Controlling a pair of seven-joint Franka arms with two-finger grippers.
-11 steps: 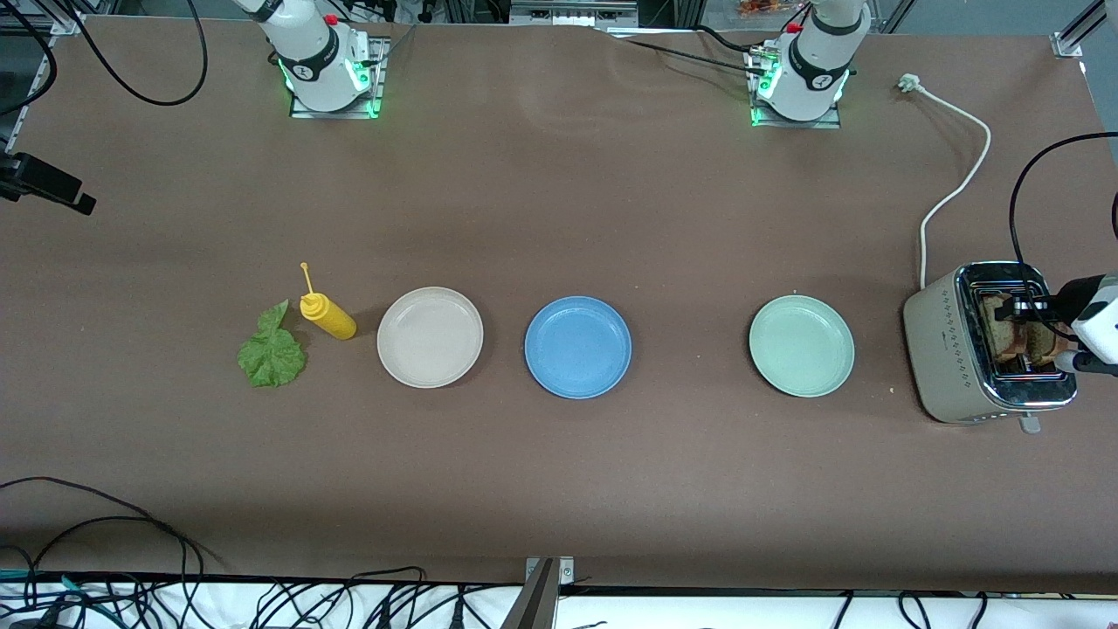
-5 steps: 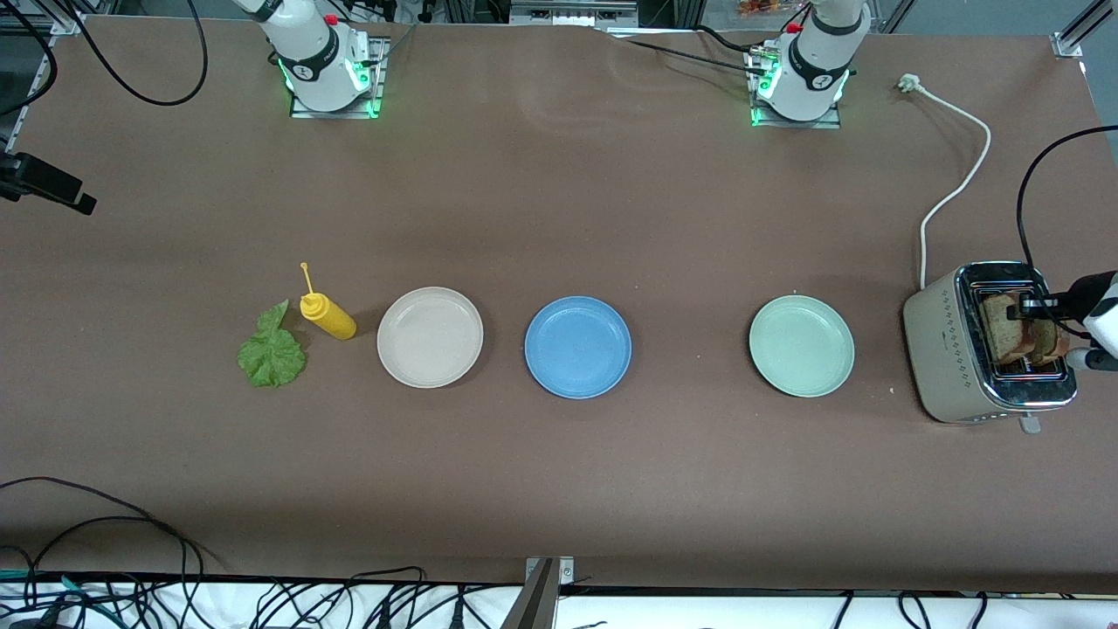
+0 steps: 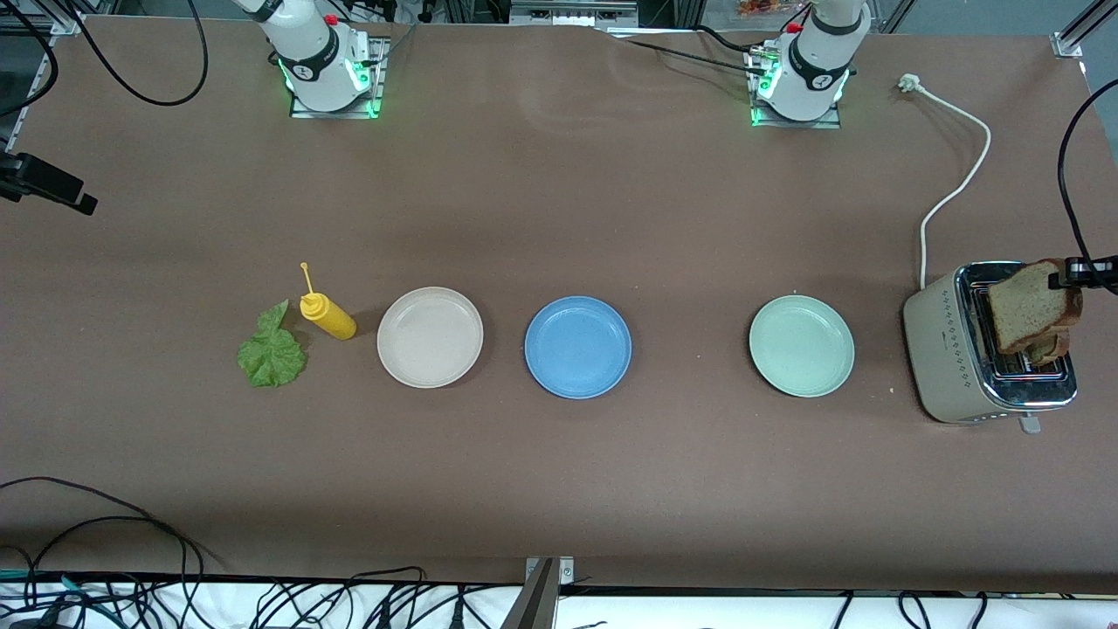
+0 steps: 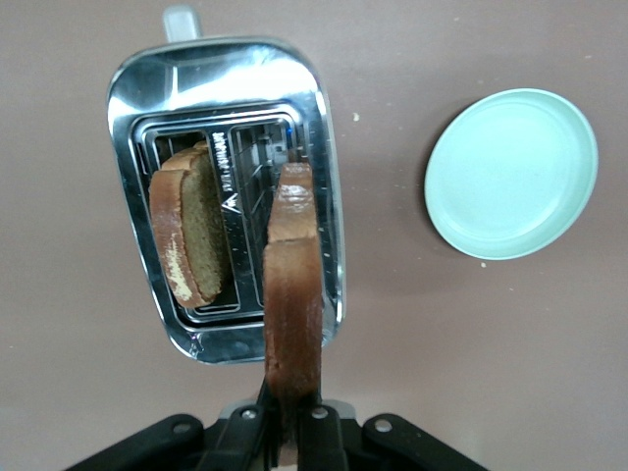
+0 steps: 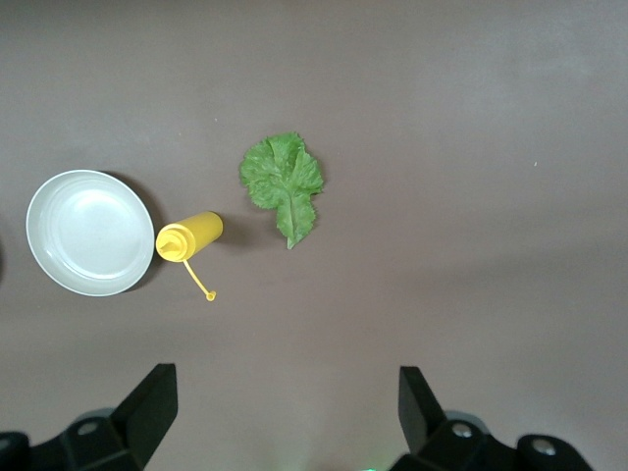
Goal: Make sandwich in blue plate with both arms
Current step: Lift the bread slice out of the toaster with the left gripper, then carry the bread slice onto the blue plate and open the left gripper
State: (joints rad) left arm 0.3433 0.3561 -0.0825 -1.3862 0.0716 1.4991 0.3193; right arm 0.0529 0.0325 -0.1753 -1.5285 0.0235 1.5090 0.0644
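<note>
Left tool (image 4: 285, 432) grips a bread slice (image 4: 291, 294) edge-on above toaster (image 4: 177, 88).

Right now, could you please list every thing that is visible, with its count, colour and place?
bread slices: 2, brown; one lifted over the toaster in the left gripper, one still in a toaster slot
toaster: 1, beige and chrome; at the left arm's end of the table
mint-green plate: 1; beside the toaster
blue plate: 1; middle of the plate row
beige plate: 1; beside the blue plate
yellow bottle: 1; beside the beige plate
lettuce leaf: 1, green; beside the bottle
left gripper: black; shut on the bread, over the toaster
right gripper: black; open, above the lettuce area
</note>
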